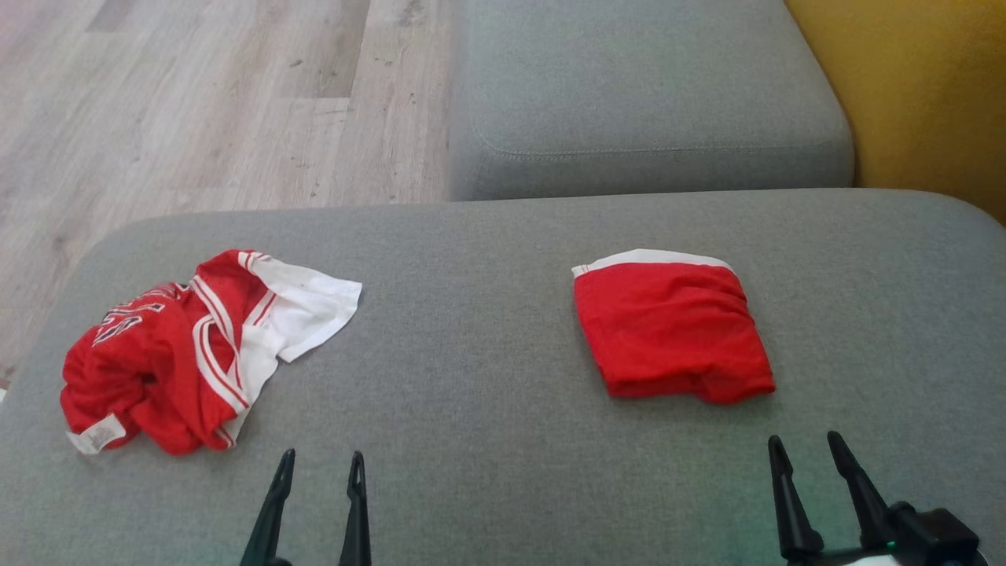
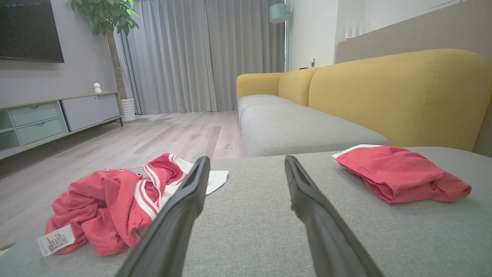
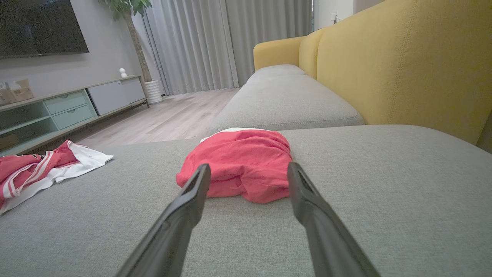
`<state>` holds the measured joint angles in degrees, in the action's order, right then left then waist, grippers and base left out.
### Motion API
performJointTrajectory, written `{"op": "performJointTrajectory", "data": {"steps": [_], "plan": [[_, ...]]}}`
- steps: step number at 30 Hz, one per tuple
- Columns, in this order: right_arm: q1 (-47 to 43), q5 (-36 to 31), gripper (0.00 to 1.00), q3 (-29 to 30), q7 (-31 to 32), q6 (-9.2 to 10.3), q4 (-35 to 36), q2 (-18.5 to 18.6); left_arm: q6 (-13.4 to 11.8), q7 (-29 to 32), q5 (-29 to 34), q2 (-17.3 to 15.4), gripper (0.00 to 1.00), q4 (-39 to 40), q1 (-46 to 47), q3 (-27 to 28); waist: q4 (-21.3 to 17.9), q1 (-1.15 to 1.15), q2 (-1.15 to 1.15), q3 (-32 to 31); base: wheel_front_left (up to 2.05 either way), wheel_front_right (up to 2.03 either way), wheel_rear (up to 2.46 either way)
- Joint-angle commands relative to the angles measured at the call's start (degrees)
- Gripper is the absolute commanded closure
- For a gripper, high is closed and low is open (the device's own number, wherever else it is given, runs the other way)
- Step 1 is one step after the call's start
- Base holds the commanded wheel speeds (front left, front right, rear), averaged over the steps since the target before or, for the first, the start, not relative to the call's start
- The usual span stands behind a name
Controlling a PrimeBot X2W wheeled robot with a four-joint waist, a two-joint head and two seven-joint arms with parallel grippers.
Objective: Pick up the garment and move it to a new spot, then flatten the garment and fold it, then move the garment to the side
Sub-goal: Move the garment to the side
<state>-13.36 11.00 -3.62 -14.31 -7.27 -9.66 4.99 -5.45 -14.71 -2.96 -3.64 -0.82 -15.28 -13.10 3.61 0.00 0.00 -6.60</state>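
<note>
A crumpled red and white garment [image 1: 189, 350] lies at the left of the grey seat cushion [image 1: 487, 330]; it also appears at the left in the left wrist view [image 2: 111, 204] and the right wrist view [image 3: 42, 169]. A folded red garment [image 1: 672, 330] with a white band rests right of centre [image 2: 399, 173] [image 3: 240, 169]. My left gripper [image 1: 322, 460] [image 2: 246, 161] stands open near the front edge, right of the crumpled garment, holding nothing. My right gripper [image 1: 805, 440] [image 3: 248, 167] is open just short of the folded garment, holding nothing.
A second grey cushion [image 1: 644, 94] lies beyond, with the yellow backrest [image 1: 927, 94] at the right. Wood floor [image 1: 196, 102] lies off the cushion's left and far edges. A low cabinet [image 2: 50, 115], a plant [image 2: 111, 23] and curtains [image 2: 200, 54] stand across the room.
</note>
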Motion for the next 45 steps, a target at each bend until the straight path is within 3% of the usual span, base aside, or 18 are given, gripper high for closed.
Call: {"op": "performJointTrajectory", "data": {"steps": [1,13,23,34,41,42,43,44,45], "plan": [[1.7,-0.3,0.00,-1.4,-0.7,-0.22,1.7,0.6,0.3,-0.3,0.6,0.7,0.00,1.7,2.5,1.5,0.1,0.00,0.00,0.2,0.00,0.00,0.00],[5.2,0.4,0.00,-2.5,-0.7,-0.22,0.7,2.1,0.1,-0.3,0.5,0.7,0.00,2.7,3.5,0.1,0.9,0.00,0.00,4.2,0.00,0.00,0.00],[14.5,4.6,0.00,-4.4,-0.6,-0.22,-7.5,6.4,-0.6,-0.3,0.1,0.8,0.00,3.0,6.0,-2.6,1.9,0.00,0.00,9.7,0.00,0.00,0.00],[32.6,10.6,0.00,-3.7,11.8,-0.22,-20.0,15.2,-1.2,-0.3,0.0,0.8,0.00,3.2,12.0,-5.1,3.0,0.00,0.00,18.2,0.00,0.00,0.00],[37.4,16.5,0.00,-8.9,19.4,-0.22,-25.6,17.2,-2.0,-0.3,-0.7,0.8,0.00,2.8,14.9,-7.0,4.0,0.00,0.00,21.2,0.00,0.00,0.00],[37.7,19.3,0.04,-11.3,21.4,-0.22,-26.0,16.9,-2.3,-0.3,-0.9,0.8,0.00,2.7,15.4,-7.2,4.0,0.00,0.00,21.7,0.00,0.00,0.00],[37.9,20.4,0.50,-12.3,21.9,-0.22,-26.0,17.0,-2.5,-0.3,-1.0,0.8,0.00,2.7,15.6,-7.2,3.9,0.00,0.00,22.0,0.00,0.00,0.00],[38.2,21.0,0.79,-13.1,21.9,-0.22,-25.9,17.4,-2.6,-0.3,-1.0,0.8,0.00,2.8,15.7,-7.2,3.6,0.00,0.00,22.3,0.00,0.00,0.00],[38.6,21.2,1.00,-13.5,21.4,-0.22,-26.0,17.9,-2.8,-0.3,-1.0,0.8,0.00,2.8,15.8,-7.2,3.3,0.00,0.00,22.6,0.00,0.00,0.00]]}}
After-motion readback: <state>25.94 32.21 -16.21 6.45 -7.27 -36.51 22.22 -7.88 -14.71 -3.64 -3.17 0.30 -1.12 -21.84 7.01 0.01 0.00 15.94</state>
